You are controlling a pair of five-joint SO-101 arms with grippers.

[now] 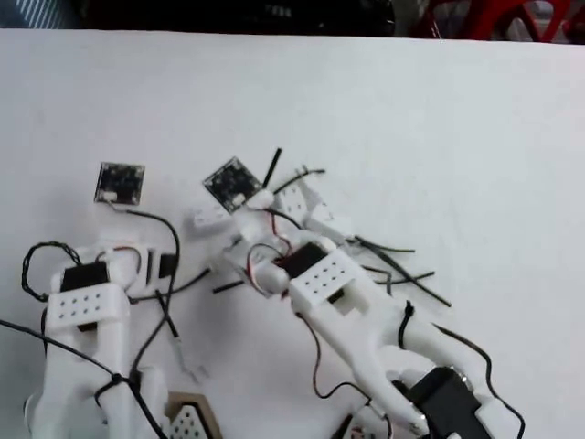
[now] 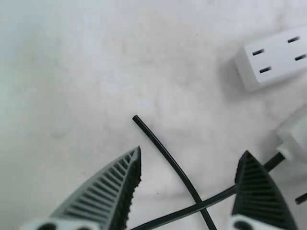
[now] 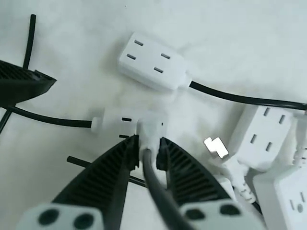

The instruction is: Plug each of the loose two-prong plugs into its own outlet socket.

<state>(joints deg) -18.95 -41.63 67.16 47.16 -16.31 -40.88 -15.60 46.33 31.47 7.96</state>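
My right gripper (image 3: 148, 140) is shut on a white two-prong plug (image 3: 151, 125) with a black cord. The plug sits against a small white outlet block (image 3: 117, 120) whose slots face up. I cannot tell how deep the prongs are. Beyond it lies a second white outlet block (image 3: 151, 64). A loose plug (image 3: 216, 146) with bare metal prongs lies beside another outlet block (image 3: 261, 132). My left gripper (image 2: 192, 153) hangs open over a loose black cable (image 2: 165, 155), with a white outlet block (image 2: 276, 55) ahead of it.
Black cords (image 1: 393, 261) sprawl across the white table (image 1: 439, 119) to the right of the arms. A further outlet block (image 3: 288, 191) lies at the edge of the right wrist view. The left arm's dark fingertip (image 3: 24, 84) shows close by.
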